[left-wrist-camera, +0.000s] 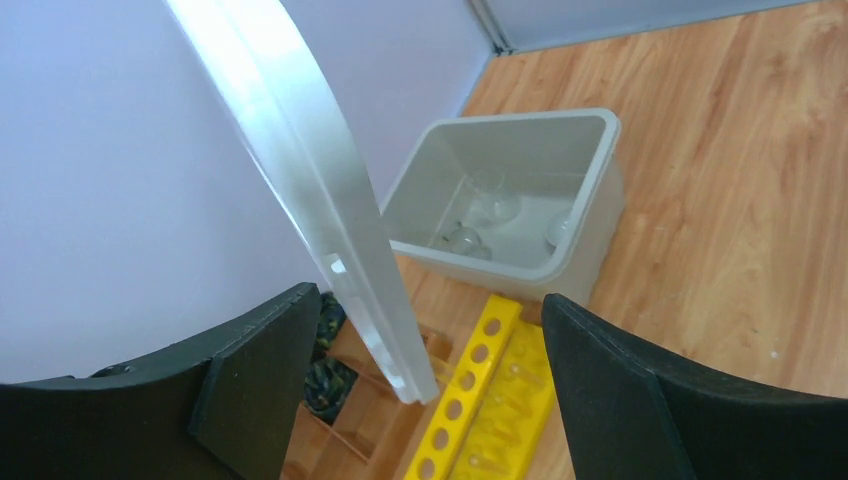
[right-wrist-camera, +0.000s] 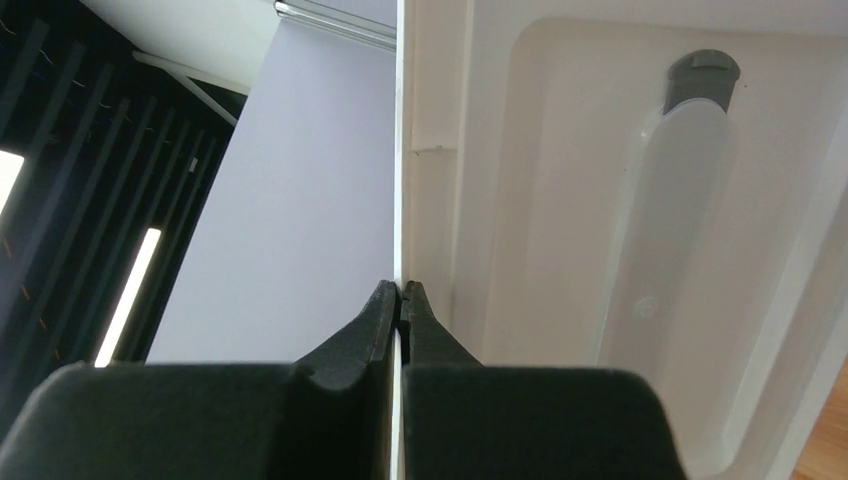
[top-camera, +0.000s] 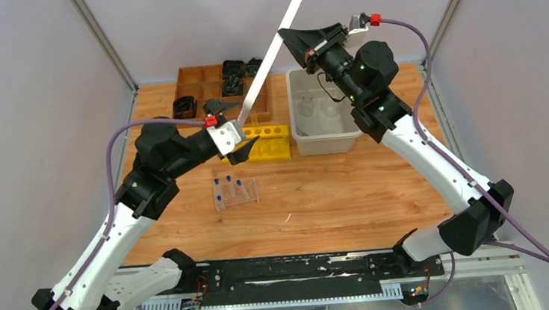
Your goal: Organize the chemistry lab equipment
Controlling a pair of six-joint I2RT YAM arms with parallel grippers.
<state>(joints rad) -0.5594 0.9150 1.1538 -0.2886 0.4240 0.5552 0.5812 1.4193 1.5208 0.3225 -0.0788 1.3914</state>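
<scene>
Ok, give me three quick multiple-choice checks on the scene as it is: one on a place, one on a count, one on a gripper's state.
1. Where are the round glass vessels?
A. in the wooden tray
B. in the grey bin
C. on the yellow rack

2. How many blue-capped tubes stand in the clear rack?
A. one
B. four
C. six

3. How is the right gripper?
A. open above the bin
B. shut on nothing
C. shut on the edge of the white lid

Answers:
1 B: the left wrist view shows the vessels lying on the bin's floor.
2 B: four blue caps show in the top view.
3 C: in the right wrist view the fingertips pinch the lid's thin edge.
</scene>
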